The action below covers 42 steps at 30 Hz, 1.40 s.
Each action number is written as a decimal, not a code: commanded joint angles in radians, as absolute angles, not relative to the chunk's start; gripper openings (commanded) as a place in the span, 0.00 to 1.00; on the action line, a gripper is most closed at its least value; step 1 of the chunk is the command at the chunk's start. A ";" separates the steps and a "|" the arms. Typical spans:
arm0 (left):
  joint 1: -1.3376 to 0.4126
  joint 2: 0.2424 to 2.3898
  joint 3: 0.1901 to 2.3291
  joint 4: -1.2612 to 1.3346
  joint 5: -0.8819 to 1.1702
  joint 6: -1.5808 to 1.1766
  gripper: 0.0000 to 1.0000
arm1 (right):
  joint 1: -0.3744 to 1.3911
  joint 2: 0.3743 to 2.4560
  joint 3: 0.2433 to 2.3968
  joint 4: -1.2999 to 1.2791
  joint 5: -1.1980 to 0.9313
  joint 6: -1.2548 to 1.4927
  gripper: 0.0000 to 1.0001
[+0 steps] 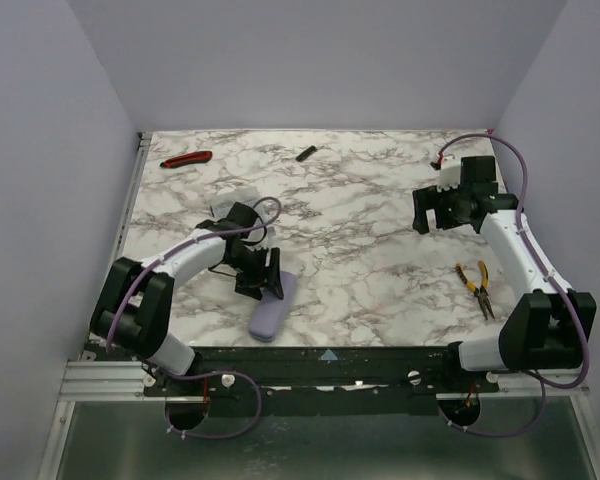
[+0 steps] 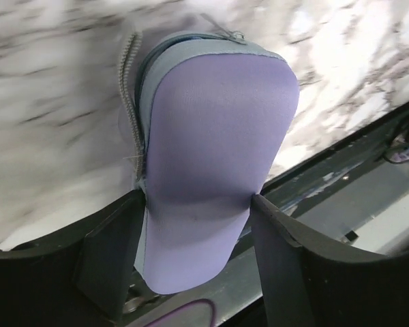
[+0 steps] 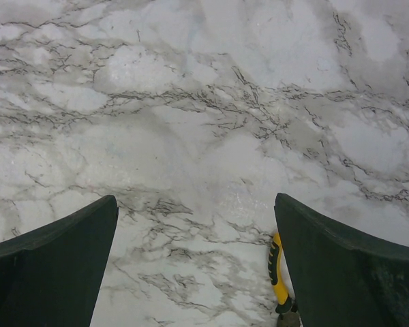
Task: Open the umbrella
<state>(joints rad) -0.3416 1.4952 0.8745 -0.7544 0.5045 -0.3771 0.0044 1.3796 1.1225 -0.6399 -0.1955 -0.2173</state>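
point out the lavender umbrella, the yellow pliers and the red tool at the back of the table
collapsed lavender pill-shaped umbrella (image 1: 271, 314): top external view, bare lower part of its body.
yellow-handled pliers (image 1: 478, 288): top external view, where the handles meet.
red-and-black hand tool (image 1: 187, 159): top external view, middle of the handle.

Reading from the middle of the marble-patterned table (image 1: 360, 230), I have the lavender pill-shaped collapsed umbrella (image 1: 270, 318) at 7 o'clock by the near edge, between my left claw's (image 2: 194, 201) fingers. The red-handled tool (image 1: 186, 158) lies at 11, the small black stick (image 1: 305, 153) at 12 and the yellow-handled pliers (image 1: 477, 287) at 4. My right claw (image 1: 432, 212) is over 2.
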 commanded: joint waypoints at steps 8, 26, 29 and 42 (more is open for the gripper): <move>-0.687 1.880 1.266 -0.434 0.490 -0.798 0.58 | 0.000 1.437 1.180 -0.709 -0.215 -0.166 1.00; -0.603 1.486 1.104 -0.450 0.425 -0.184 0.96 | 0.028 1.397 1.016 -0.737 -0.636 0.031 0.96; -0.601 1.451 1.016 -0.401 0.469 -0.126 0.81 | 0.031 1.450 1.020 -0.746 -0.680 0.051 0.87; -0.745 1.697 1.043 -0.203 0.475 -0.231 0.37 | 0.035 1.649 0.919 -0.614 -0.870 0.260 0.77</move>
